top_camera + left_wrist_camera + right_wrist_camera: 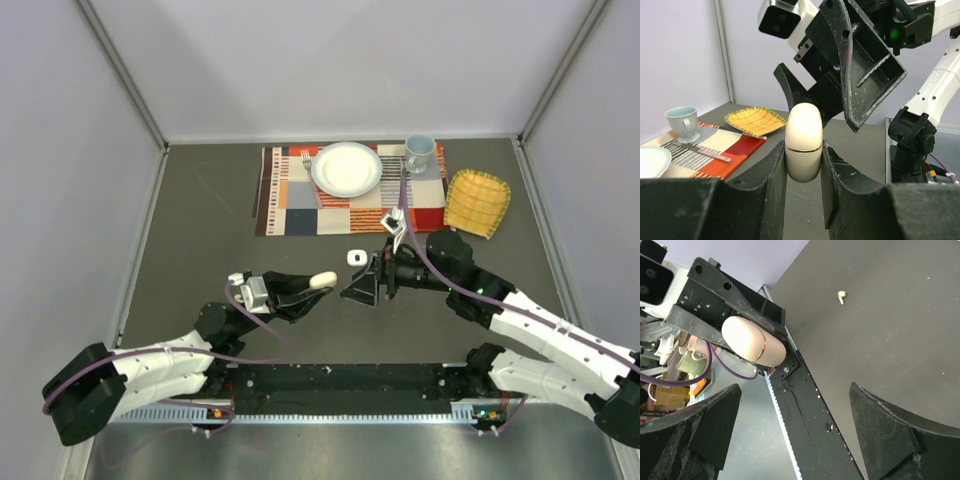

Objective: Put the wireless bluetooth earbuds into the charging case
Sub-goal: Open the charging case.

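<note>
Top external view: the left tool (316, 284) is clamped on a pale pinkish-beige charging case (323, 280), over the near half of the dark tabletop (200, 250). Left wrist view: the case stands upright between the two fingers (771, 175), with its lid closed along a thin gold seam. The right tool (366, 284) faces the case from just beside it, its fingers spread wide and gripping nothing. Right wrist view: one tiny stemmed earbud (841, 297) lies on the tabletop, well apart from the case. A small white rounded object (354, 257) lies on the tabletop just beyond the two tools. Further back, a patterned placemat (290, 205) carries a plate (347, 168), a fork (308, 160) and a cup (419, 152); a yellow dish (477, 203) lies beside the placemat
</note>
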Available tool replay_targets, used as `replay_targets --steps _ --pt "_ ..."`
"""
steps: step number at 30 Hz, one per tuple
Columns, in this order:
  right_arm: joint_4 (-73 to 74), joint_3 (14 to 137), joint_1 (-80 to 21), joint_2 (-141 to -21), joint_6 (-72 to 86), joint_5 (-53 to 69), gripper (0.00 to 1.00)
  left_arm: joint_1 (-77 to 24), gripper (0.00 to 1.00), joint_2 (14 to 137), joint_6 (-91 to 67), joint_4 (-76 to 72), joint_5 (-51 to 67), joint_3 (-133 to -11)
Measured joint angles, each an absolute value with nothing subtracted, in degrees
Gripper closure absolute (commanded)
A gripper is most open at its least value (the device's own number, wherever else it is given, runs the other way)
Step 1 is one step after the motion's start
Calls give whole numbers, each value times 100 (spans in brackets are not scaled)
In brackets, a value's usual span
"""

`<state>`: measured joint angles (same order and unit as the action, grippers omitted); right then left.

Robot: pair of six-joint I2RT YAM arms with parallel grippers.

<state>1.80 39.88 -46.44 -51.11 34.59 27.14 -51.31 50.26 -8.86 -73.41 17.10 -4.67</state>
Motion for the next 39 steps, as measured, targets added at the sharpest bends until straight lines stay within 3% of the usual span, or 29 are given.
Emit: replay_targets --steps 28,39 --pt "-329 3988 -4713 -5408 3640 2685 11 -5120 100 5111 -913 -7290 2276 -475" --pt "-484 4119 -4724 -5496 3640 2012 10 -5122 100 4836 -913 -6995 2517 -475"
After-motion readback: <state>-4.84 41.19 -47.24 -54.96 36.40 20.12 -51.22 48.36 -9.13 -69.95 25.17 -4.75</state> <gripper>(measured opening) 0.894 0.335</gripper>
